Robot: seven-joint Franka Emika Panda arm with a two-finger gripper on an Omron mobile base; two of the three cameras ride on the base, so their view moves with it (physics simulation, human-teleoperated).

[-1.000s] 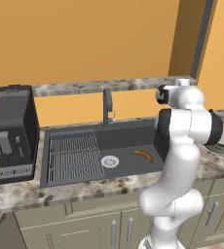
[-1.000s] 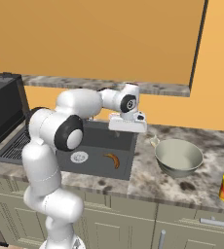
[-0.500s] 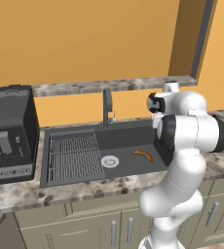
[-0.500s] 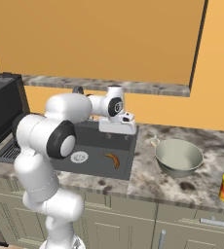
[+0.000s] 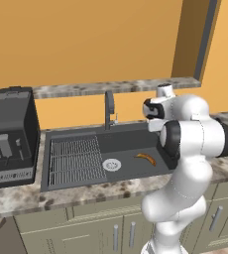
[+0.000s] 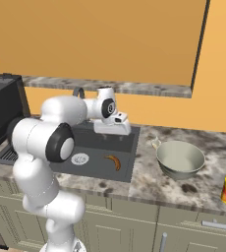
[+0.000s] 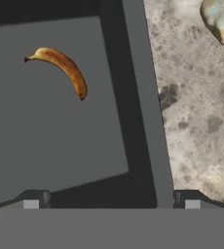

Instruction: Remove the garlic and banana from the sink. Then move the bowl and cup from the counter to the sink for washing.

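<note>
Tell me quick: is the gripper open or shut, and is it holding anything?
Gripper: open, fingers spread wide, holding nothing; it hangs above the sink's right edge, with the banana lying loose in the basin.

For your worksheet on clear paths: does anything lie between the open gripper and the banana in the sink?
Nothing visible does. The banana lies alone on the bare sink floor, ahead of the open gripper.

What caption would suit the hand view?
Open pincer above the dark grey sink, curved orange-yellow banana lying inside.
</note>
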